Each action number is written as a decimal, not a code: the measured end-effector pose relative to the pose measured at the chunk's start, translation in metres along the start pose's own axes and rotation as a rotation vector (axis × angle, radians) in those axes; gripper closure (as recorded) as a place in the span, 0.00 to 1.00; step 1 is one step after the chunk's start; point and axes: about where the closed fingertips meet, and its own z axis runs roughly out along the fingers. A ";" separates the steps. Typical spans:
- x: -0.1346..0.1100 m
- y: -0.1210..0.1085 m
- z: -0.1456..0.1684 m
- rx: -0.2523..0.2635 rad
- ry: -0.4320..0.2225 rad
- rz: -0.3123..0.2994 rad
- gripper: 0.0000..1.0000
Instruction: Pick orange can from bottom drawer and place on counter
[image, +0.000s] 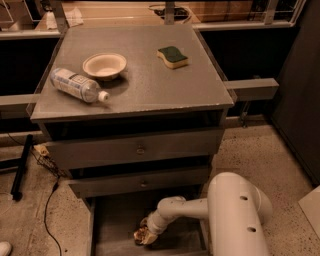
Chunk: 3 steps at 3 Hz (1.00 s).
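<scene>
clear bottle (76, 85) lying beside bowl (104, 65); green sponge (173, 56) apart; cable (47, 210) on floor.
</scene>
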 end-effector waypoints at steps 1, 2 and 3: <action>0.000 0.000 0.000 0.000 0.000 0.000 0.89; 0.000 0.000 0.000 0.000 0.000 0.000 1.00; -0.008 0.002 -0.012 -0.015 0.009 -0.007 1.00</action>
